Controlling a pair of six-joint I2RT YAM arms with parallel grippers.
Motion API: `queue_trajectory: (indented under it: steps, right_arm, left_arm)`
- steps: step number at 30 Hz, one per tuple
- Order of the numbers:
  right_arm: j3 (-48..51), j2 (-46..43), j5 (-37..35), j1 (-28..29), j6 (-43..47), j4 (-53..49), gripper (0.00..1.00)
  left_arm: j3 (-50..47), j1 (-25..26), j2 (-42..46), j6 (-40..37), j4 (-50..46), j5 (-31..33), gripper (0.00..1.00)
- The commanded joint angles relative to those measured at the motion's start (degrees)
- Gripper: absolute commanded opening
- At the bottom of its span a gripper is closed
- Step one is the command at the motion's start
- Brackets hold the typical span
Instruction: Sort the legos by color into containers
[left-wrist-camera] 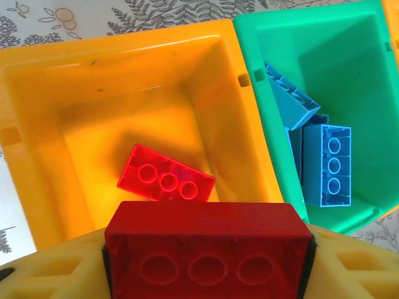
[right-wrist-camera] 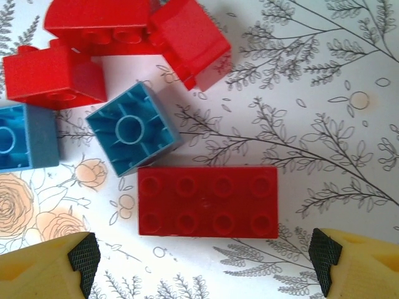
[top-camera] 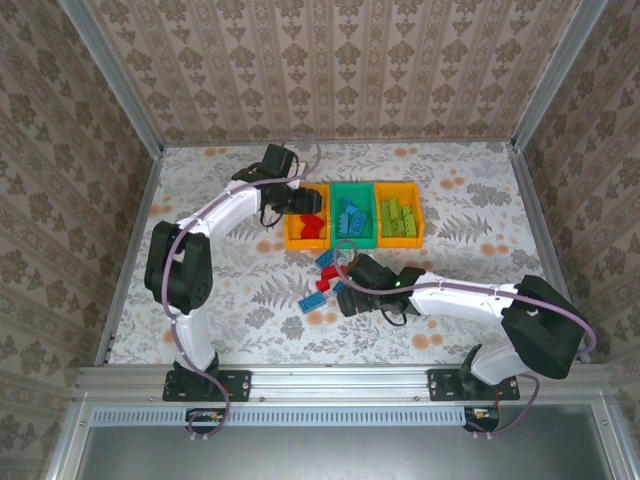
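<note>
My left gripper (left-wrist-camera: 207, 265) is shut on a dark red lego (left-wrist-camera: 207, 230), gripped by its two ends and hanging over the left orange-yellow container (left-wrist-camera: 37, 143), where one red lego (left-wrist-camera: 165, 180) lies. The green container (left-wrist-camera: 274, 50) beside it holds blue legos (left-wrist-camera: 327, 165). In the top view that gripper (top-camera: 303, 205) is above the left container (top-camera: 291, 240). My right gripper (right-wrist-camera: 204, 258) stands open just above the table, its black pads (right-wrist-camera: 84, 258) wide apart. A flat red eight-stud lego (right-wrist-camera: 207, 200) lies just beyond the line between the pads, touching neither.
Loose legos lie beyond the red one: an upturned blue square (right-wrist-camera: 133, 129), another blue (right-wrist-camera: 22, 137) and several red (right-wrist-camera: 53, 75). The right orange-yellow container (top-camera: 418, 215) holds lime green legos (top-camera: 396, 218). A blue lego (top-camera: 313, 300) lies left of the right gripper (top-camera: 345, 290).
</note>
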State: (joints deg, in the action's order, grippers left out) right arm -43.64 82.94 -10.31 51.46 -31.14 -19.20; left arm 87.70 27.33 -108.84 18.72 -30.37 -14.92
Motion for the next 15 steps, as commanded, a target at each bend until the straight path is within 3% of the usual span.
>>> queue_trajectory:
  steps: [1,11,15]
  right_arm:
    - [-0.5,2.5,-3.1,1.0,-0.7,0.7,0.91]
    - [-3.7,8.4,-5.6,1.2,0.5,-1.6,0.88]
    - [-4.8,10.3,-5.2,1.2,0.5,-0.7,0.86]
  left_arm:
    - [3.0,-0.2,-0.6,2.0,0.7,-1.6,0.66]
    - [-1.9,0.1,3.7,3.8,4.9,-1.7,1.00]
    - [-3.8,0.0,5.9,4.4,6.4,-1.7,1.00]
